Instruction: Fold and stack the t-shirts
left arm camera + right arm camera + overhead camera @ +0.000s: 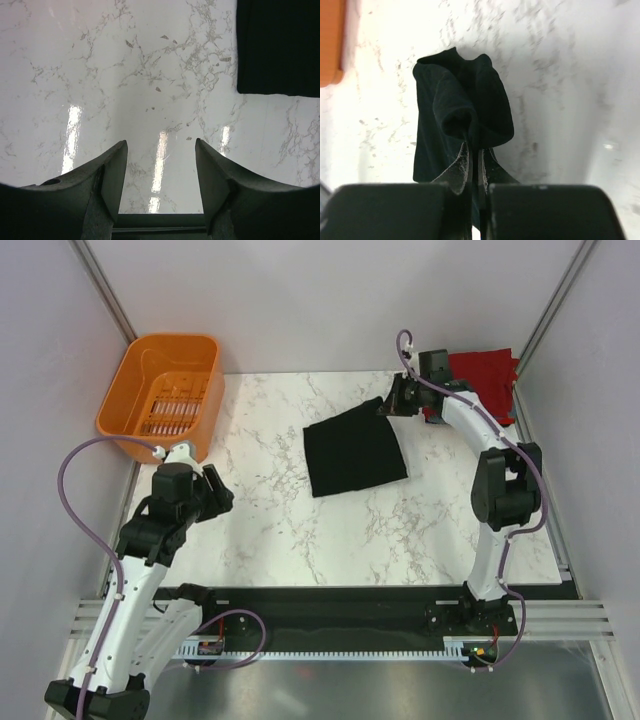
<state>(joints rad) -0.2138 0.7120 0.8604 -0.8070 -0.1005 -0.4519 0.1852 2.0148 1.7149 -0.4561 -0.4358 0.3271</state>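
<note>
The right arm rises from its base at the near right, bends at the elbow by the table's right edge, and reaches far and to the left with the wrist tipped down. The right gripper is clenched on a bunched fold at the far right corner of the black t-shirt. The rest of that shirt lies flat as a rough, slightly skewed rectangle just beyond the table's middle. The left arm is folded back over the near left part of the marble. The left gripper hovers over the bare top with its fingers apart and nothing between them, and the shirt's near left corner lies well apart from it. A red t-shirt lies at the far right corner just behind the right forearm, which partly hides it. An orange basket stands at the far left corner. Bare marble runs left of the black shirt and on its near side.
</note>
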